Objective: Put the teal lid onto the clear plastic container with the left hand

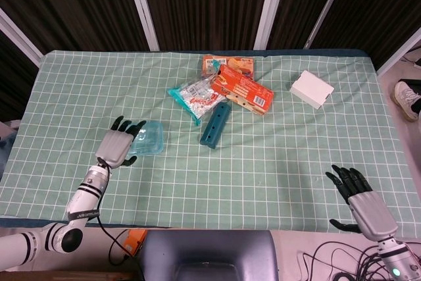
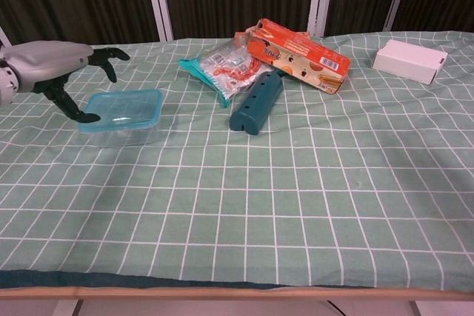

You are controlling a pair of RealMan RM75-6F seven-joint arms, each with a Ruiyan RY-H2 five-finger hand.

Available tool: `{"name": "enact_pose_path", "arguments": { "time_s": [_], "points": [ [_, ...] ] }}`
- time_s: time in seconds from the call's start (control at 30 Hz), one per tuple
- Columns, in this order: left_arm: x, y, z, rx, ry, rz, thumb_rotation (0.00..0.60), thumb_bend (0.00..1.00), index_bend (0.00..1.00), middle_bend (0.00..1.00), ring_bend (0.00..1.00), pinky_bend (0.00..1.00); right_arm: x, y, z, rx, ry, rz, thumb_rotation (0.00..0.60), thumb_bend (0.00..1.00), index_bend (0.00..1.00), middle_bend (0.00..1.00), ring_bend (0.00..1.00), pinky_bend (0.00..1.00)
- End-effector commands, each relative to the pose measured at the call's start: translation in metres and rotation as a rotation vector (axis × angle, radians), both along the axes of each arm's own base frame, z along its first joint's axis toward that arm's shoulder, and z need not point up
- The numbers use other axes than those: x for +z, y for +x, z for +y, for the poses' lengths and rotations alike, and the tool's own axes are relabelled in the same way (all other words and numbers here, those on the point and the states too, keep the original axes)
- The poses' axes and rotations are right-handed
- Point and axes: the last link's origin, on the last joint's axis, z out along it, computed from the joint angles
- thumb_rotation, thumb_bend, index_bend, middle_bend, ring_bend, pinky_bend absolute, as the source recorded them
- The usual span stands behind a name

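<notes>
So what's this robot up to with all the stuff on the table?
It is raising its left hand over a clear plastic container with a teal lid. The lid already sits on the container. The left hand hangs just above the lid's left edge, fingers spread, holding nothing. The right hand rests open near the table's front edge.

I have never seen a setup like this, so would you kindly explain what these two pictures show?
This is a two-armed robot with human-like hands, seen through its own cameras: the head view looks down on the table, the chest view looks across it. On the checked cloth lie a clear plastic container with its teal lid already on, a snack bag, an orange carton, a dark teal bar and a white box. The left hand hovers over the lid's edge, fingers spread, holding nothing. The right hand waits open near the table's front edge.
</notes>
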Motion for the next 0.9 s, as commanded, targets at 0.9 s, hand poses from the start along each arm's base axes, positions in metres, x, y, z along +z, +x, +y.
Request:
{"name": "enact_pose_path", "arguments": {
  "time_s": [0.9],
  "points": [
    [-0.019, -0.011, 0.026, 0.127, -0.048, 0.063, 0.600, 0.32, 0.00, 0.23, 0.12, 0.00, 0.003, -0.001, 0.000, -0.003, 0.000, -0.008, 0.600, 0.16, 0.00, 0.00, 0.00, 0.00]
  ]
}}
